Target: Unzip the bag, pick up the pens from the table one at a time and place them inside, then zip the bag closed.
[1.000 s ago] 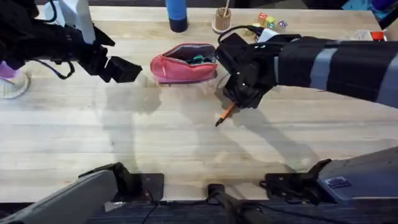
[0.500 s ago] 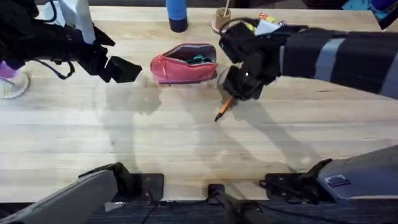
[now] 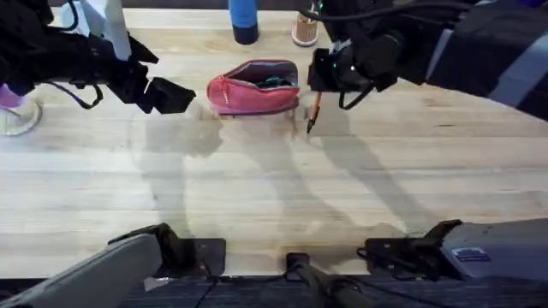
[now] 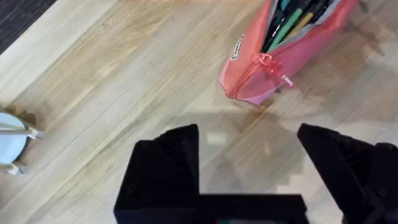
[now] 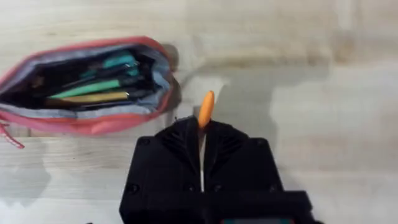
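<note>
One orange pen (image 5: 206,109) beside unzipped bag (image 5: 87,87)

A table (image 3: 257,197) of pale wooden planks with clear grain spreads across the scene, lit from above so soft shadows fall on it. Beyond its far edge lies a dark strip of floor (image 4: 18,18).

Pink-red bag (image 3: 253,88), orange pen (image 3: 314,112)
</note>
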Controlling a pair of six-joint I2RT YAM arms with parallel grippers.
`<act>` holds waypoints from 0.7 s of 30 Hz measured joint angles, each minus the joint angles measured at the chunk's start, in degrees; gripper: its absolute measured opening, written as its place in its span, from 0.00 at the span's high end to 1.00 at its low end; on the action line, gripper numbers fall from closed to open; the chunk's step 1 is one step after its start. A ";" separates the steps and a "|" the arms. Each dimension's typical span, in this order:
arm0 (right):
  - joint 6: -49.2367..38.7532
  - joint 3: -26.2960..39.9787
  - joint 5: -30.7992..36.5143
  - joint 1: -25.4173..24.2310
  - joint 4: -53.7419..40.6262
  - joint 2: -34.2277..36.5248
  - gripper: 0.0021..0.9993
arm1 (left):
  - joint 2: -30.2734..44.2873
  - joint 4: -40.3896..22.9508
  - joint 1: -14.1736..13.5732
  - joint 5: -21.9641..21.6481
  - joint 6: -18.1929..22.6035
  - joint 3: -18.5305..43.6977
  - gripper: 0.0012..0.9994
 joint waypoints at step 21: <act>-63.41 0.00 0.46 0.00 26.61 0.00 0.97 | 0.00 0.00 0.00 0.00 0.00 0.00 0.01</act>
